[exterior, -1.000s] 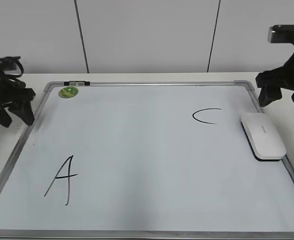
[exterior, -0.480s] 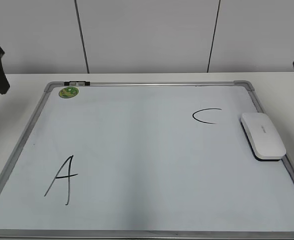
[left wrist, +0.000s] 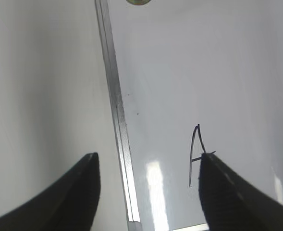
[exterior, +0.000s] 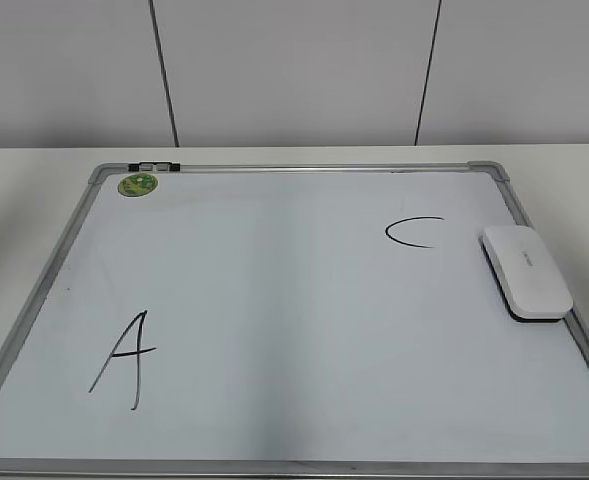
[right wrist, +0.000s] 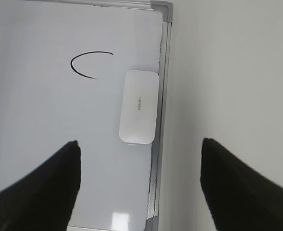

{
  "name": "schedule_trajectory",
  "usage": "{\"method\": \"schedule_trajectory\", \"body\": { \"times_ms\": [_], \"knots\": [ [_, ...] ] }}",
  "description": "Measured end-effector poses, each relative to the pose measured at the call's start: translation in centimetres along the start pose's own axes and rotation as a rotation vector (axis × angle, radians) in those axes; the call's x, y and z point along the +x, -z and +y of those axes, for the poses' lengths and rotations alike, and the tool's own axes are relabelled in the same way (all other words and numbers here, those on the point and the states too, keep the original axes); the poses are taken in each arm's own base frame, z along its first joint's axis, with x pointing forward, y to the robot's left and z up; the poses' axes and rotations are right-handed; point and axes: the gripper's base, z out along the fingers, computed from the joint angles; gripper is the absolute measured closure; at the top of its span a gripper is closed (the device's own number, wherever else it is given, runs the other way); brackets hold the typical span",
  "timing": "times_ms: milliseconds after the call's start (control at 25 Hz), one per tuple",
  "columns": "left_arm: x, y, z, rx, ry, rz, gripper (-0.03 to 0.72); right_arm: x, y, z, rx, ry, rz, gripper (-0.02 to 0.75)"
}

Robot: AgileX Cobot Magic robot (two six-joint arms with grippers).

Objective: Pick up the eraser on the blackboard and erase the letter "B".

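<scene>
Pale table (exterior: 34, 170), matte and bare along its far edge, meeting a light grey wall (exterior: 294, 70) behind. Wall split into broad panels by two thin dark seams (exterior: 164, 75). Soft, even light, few shadows. Same pale tabletop along one side in both wrist views.
</scene>
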Motion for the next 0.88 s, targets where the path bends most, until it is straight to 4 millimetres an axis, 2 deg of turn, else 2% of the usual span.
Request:
{"method": "schedule_trajectory", "body": {
  "times_ms": [280, 520, 760, 880],
  "knots": [
    [3.9, 5.4, -1.3, -0.006, -0.017, -0.116, 0.218, 1.7, 3.8, 0.1, -0.007, 0.004, -0.044, 0.143],
    [9.0, 9.4, -2.3, -0.015, -0.037, -0.218, 0.218, 3.8, 7.3, 0.2, -0.007, 0.004, -0.09, 0.144],
    [14.0, 11.3, -3.1, -0.012, -0.05, -0.282, 0.218, 6.5, 11.2, 0.3, -0.003, 0.008, -0.186, 0.144],
    [16.2, 11.7, -3.3, -0.004, -0.04, -0.307, 0.218, 8.3, 13.2, 0.4, 0.0, 0.008, -0.261, 0.144]
  ]
}}
